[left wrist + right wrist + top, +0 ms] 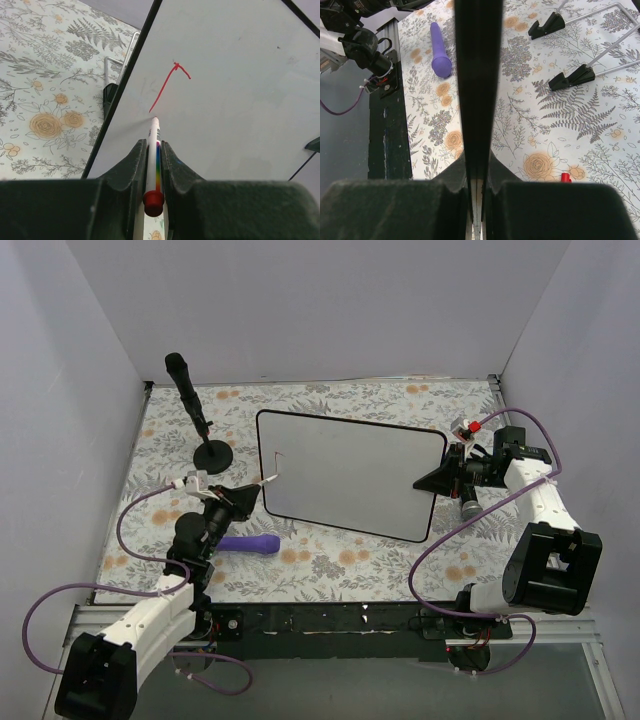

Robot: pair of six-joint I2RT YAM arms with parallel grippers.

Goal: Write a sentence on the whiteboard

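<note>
The whiteboard lies tilted on the flowered table, propped on its feet. My left gripper is at its left edge, shut on a white marker with a red end. The marker's tip touches the board just below a red stroke. Of the sentence, only this one curved red stroke with a small hook at its top shows; it is faint in the top view. My right gripper is shut on the board's right edge, seen as a black band between its jaws.
A black stand with a stick is at the back left. A purple cylinder lies near the left arm and shows in the right wrist view. A small red cap lies under the right gripper. The board's black feet rest on the cloth.
</note>
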